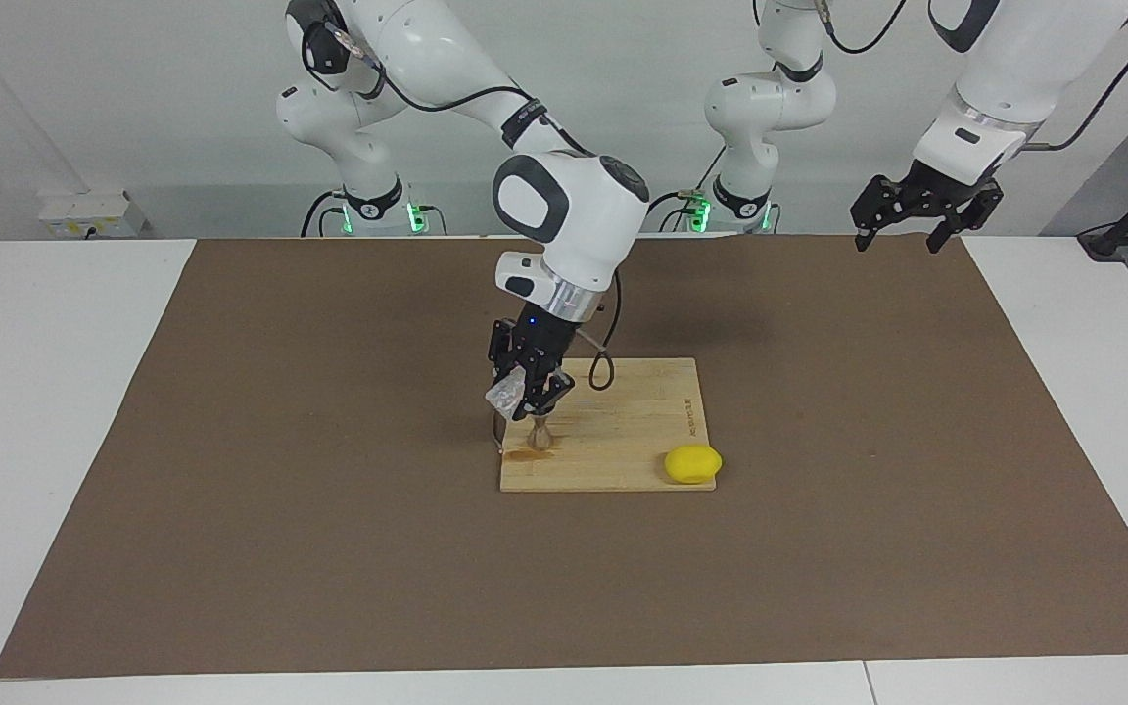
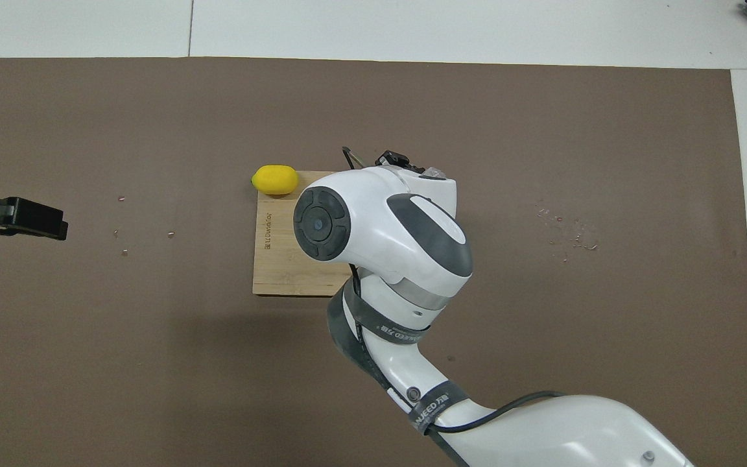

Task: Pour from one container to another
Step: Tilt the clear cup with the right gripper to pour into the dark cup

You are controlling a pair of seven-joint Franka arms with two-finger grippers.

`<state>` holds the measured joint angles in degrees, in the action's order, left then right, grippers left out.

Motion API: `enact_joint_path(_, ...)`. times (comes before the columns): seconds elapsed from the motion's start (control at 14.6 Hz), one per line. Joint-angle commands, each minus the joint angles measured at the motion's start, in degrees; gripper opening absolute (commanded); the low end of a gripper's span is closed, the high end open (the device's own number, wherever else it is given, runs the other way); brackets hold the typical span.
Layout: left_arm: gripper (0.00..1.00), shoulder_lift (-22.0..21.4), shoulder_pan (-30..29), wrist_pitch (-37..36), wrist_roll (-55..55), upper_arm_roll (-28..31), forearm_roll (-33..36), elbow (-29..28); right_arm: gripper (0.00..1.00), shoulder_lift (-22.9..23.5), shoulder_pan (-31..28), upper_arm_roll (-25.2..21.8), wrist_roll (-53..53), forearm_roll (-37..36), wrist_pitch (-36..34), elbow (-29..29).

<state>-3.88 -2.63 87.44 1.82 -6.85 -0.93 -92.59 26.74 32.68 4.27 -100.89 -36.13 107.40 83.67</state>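
Note:
My right gripper [image 1: 531,401] is shut on the clear glass cup [image 1: 506,395] and holds it tilted over the steel jigger [image 1: 540,437]. The jigger stands upright on the wooden cutting board [image 1: 634,423], at the corner toward the right arm's end, farther from the robots. A brownish wet patch [image 1: 519,452] lies on the board beside the jigger. In the overhead view the right arm hides the jigger, and only an edge of the cup [image 2: 436,172] shows. My left gripper [image 1: 900,238] waits open and empty, raised over the mat's edge near its base.
A yellow lemon [image 1: 692,464] lies at the board's corner toward the left arm's end, farther from the robots; it also shows in the overhead view [image 2: 275,179]. Small droplets [image 2: 568,237] spot the brown mat toward the right arm's end. The left gripper [image 2: 36,220] shows at the overhead view's edge.

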Motion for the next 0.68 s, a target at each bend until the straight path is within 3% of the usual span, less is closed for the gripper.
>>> enact_joint_path(0.0, 1.0, -1.22, -0.01, 1.59, -0.85, -0.1, 0.58, -1.36, 0.02, 0.42, -0.43, 0.39, 1.23, -0.7, -1.23, -1.4)
enact_joint_path(0.21, 1.0, -1.05, -0.09, 4.14, -0.86, -0.01, 0.58, -1.45, 0.02, 0.42, -0.87, 0.39, 1.31, -0.25, -1.32, -1.49)
enact_joint_path(0.62, 1.0, -1.22, -0.1, 2.65, -0.5, -0.01, 0.58, -1.63, 0.02, 0.33, -2.0, -0.05, 1.23, 6.86, -1.5, -1.84)
